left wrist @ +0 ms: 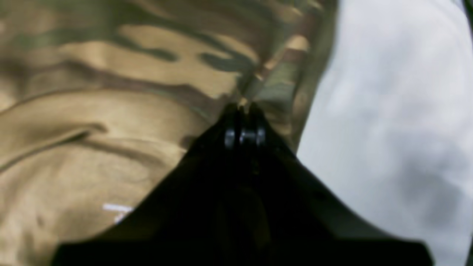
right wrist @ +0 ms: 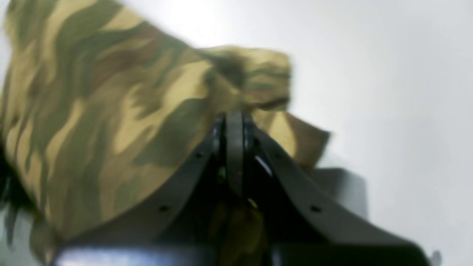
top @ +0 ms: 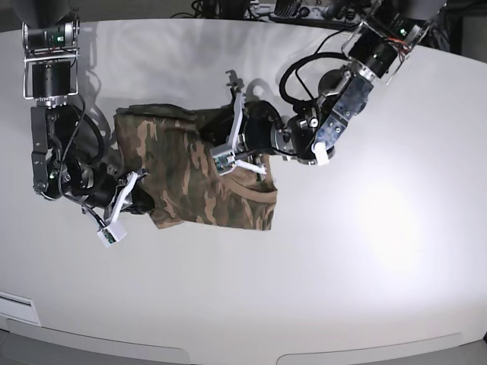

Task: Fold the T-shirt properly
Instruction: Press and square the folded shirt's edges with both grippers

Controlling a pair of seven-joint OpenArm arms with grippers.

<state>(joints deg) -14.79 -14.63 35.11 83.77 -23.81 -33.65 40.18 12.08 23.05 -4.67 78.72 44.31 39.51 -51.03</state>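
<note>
Left wrist view: blurred; the left gripper is pinching a fold of the T-shirt, jaws closed, white table lying to the right.

Right wrist view: also blurred; the right gripper is clamping the camouflage cloth, its lower body cut off.

Base view: both arms are reaching inward over the table's rear half, the T-shirt held up off the table between them, folded, partly hidden by the grippers.

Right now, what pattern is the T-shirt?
Camouflage of green, brown and tan on the T-shirt; clearest in the base view.
</note>
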